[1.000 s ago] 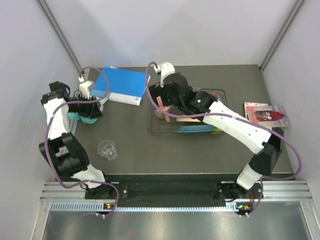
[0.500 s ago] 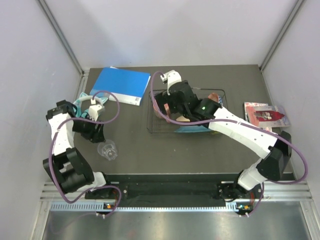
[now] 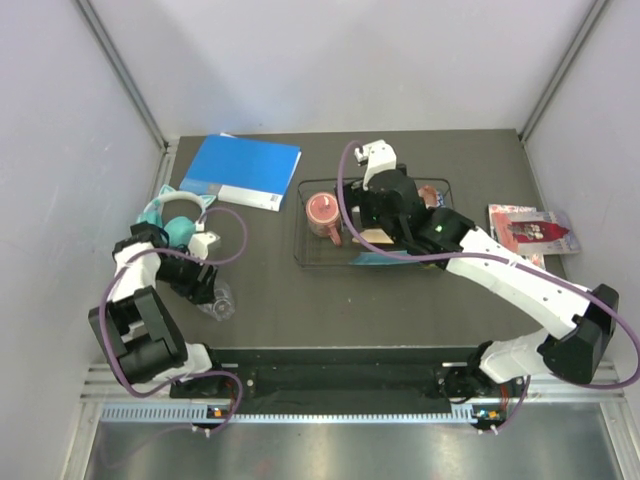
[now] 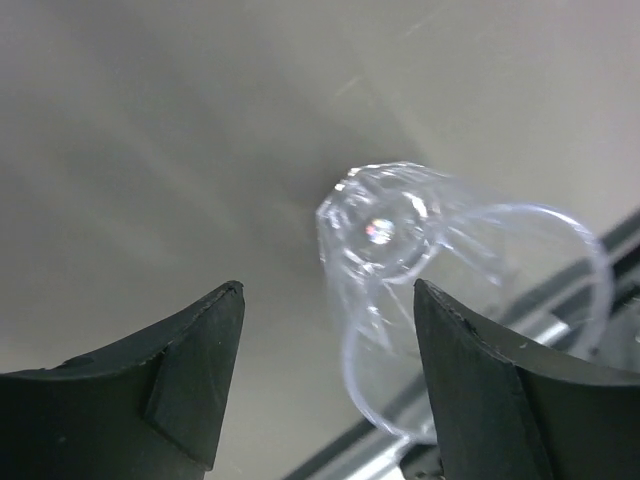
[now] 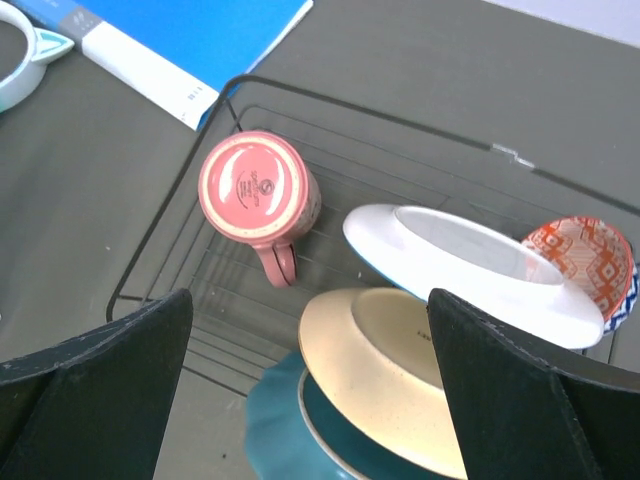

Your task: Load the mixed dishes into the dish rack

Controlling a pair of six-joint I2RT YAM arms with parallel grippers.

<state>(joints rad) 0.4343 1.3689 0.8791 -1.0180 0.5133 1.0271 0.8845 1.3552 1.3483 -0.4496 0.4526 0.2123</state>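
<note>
Beside the clear glass [image 4: 400,240], left end effector [image 4: 328,290] spread wide; right end effector [image 5: 308,295] released above wire rack [image 5: 330,140].

Overhead view: soft, even light is falling from above; the pale walls are reading bright, and the dark table [image 3: 260,300] is carrying only faint shadows.
Left wrist view: the clear glass [image 4: 400,240] is showing blurred, with a small glint shining on its base; the left gripper's fingers [image 4: 170,400] are sitting in focus.
Right wrist view: the middle is reading sharp; the right gripper's fingers [image 5: 90,400] are blurring at the lower corners.
</note>
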